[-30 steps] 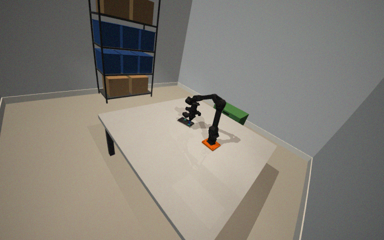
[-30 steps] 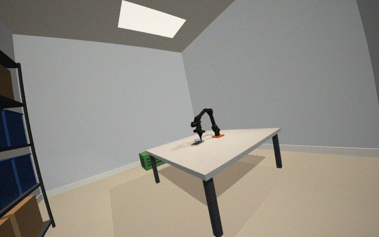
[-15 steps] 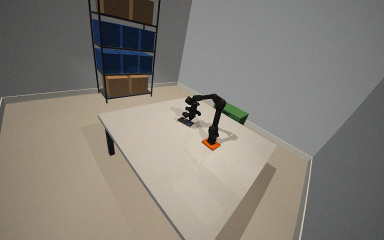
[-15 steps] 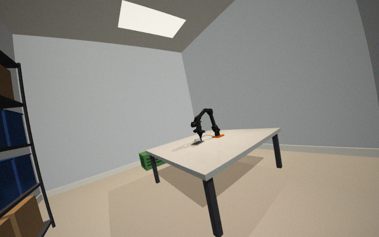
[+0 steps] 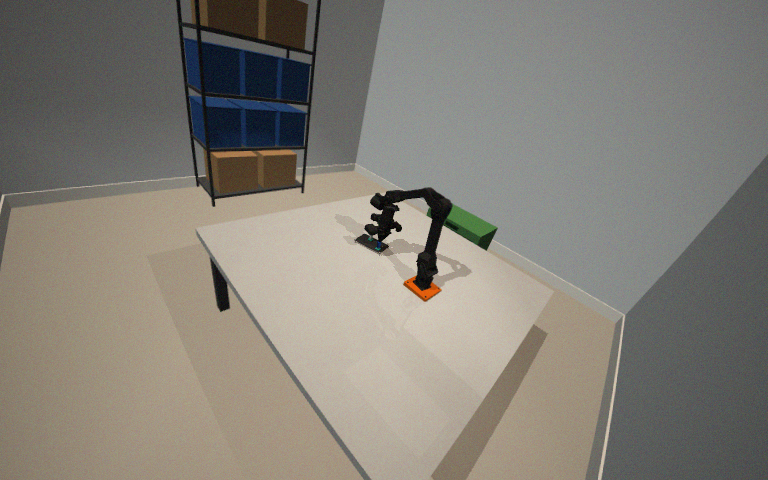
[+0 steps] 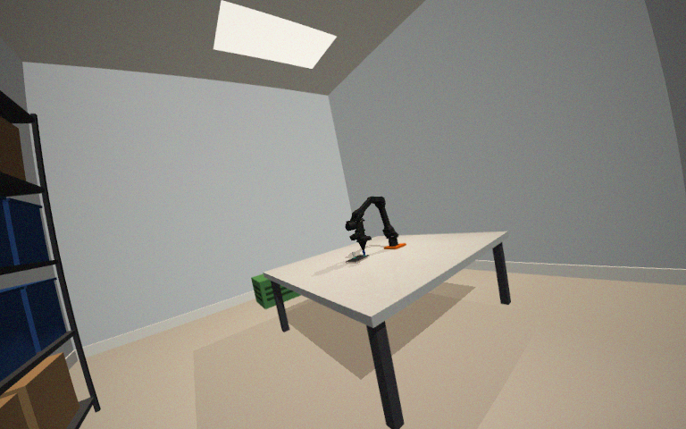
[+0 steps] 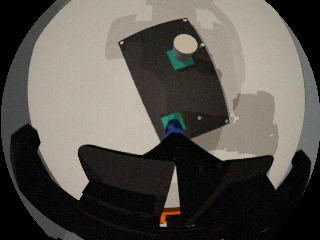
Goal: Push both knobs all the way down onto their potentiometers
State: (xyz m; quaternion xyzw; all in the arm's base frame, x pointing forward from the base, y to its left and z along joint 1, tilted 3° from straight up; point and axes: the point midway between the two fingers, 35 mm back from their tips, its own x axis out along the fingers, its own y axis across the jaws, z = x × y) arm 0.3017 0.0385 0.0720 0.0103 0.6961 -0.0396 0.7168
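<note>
The dark circuit board (image 5: 362, 241) (image 7: 150, 70) stands on the table. In the wrist view a pale knob (image 7: 185, 44) stands over the green potentiometer (image 7: 182, 64) near the board's far end; its side shows tall above the green base. A blue knob (image 7: 174, 126) (image 5: 378, 244) stands over the other green potentiometer (image 7: 167, 119) at the near end. My gripper (image 7: 175, 137) (image 6: 363, 248) is shut and empty, pointing down with its tips at the blue knob. The tips hide part of that knob; whether they touch its top and how low it sits cannot be told.
The arm's orange base (image 5: 414, 287) (image 6: 395, 246) is on the table (image 5: 317, 283) (image 6: 405, 273), to the board's right in the top and exterior views. A green box (image 5: 468, 224) stands beyond the table, and a shelf rack with blue bins (image 5: 259, 121) stands away from it.
</note>
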